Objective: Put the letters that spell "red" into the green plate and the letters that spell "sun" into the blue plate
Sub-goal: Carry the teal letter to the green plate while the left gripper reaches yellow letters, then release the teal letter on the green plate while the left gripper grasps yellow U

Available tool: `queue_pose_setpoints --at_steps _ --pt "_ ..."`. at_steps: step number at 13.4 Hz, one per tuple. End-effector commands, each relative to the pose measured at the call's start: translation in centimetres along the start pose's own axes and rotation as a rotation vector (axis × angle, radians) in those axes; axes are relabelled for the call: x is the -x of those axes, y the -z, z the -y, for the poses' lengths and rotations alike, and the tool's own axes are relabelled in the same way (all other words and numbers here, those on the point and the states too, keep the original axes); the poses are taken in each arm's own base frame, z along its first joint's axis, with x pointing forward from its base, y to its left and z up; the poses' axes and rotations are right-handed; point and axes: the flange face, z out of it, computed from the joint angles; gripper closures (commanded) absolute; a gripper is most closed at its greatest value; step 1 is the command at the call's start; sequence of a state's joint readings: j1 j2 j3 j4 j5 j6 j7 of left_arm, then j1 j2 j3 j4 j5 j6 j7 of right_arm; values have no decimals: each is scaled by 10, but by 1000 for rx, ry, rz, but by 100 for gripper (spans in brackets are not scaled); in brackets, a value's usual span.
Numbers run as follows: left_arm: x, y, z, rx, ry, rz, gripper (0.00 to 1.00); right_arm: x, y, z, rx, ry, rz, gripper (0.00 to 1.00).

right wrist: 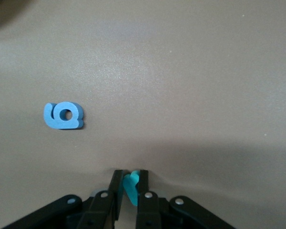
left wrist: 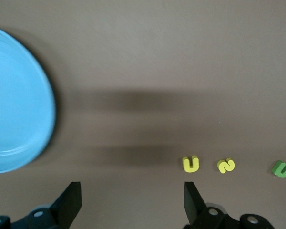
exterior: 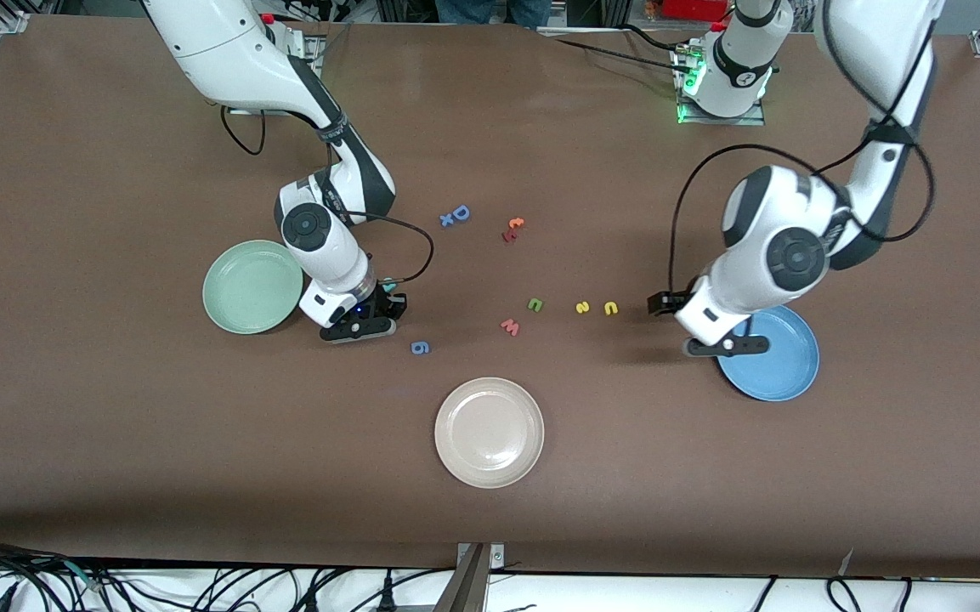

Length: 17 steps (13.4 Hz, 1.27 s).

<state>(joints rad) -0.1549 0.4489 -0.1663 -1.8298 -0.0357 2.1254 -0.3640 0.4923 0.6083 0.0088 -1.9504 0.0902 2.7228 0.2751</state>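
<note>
Brown table (exterior: 116, 408): right hand (right wrist: 130, 183) pinching teal letter (right wrist: 130, 187).

cream-white plate (exterior: 490, 433) nearest front camera | blue "g" (exterior: 421, 347) beside it, farther back | pinkish-red "w" (exterior: 510, 326) | blue capital "D" (exterior: 461, 212) with small blue "x" (exterior: 446, 220)

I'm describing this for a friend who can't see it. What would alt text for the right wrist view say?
The right gripper is shut on a small teal foam letter, just above the brown table. A blue "g" lies flat on the table a little way off.
</note>
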Motion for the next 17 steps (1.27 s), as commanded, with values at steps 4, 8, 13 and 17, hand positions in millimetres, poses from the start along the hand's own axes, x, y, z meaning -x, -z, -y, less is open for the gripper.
queue_pose_setpoints --at_steps 4,8,13,17 --pt "-1 -55 -43 36 109 -30 5 -6 15 -1 4 30 -5 100" --pt "-4 -103 -53 57 112 -55 6 -22 48 -26 38 74 37 100" --pt "19 -111 -45 37 115 -37 8 -31 78 -105 107 168 144 100" --pt "43 -113 -35 13 107 -12 7 -14 76 -175 132 218 252 100"
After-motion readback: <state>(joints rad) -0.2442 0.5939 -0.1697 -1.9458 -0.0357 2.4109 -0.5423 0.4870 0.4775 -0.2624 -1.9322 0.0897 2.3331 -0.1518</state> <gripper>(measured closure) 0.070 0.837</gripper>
